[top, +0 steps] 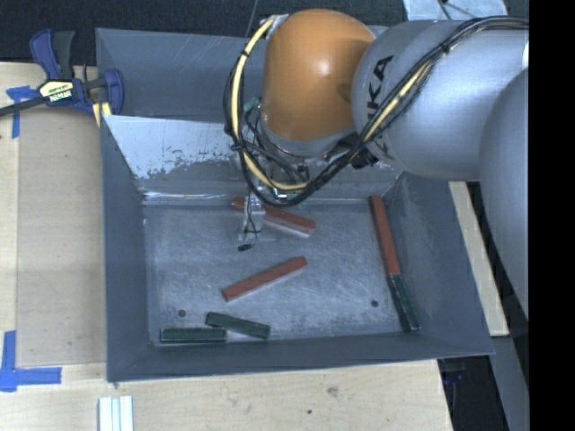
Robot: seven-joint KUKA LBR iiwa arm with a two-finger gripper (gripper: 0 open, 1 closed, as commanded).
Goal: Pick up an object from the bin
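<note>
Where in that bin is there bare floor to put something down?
Bare floor left of the middle red-brown stick, and between it and the right-wall stick. Crowded: back centre under the arm, front left by two green sticks.

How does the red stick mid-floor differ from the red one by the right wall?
The mid-floor red stick lies slanted on open floor, touching nothing; the right-wall red stick runs along the wall's foot, its near end meeting a dark green stick. Both are slim, reddish-brown bars.
</note>
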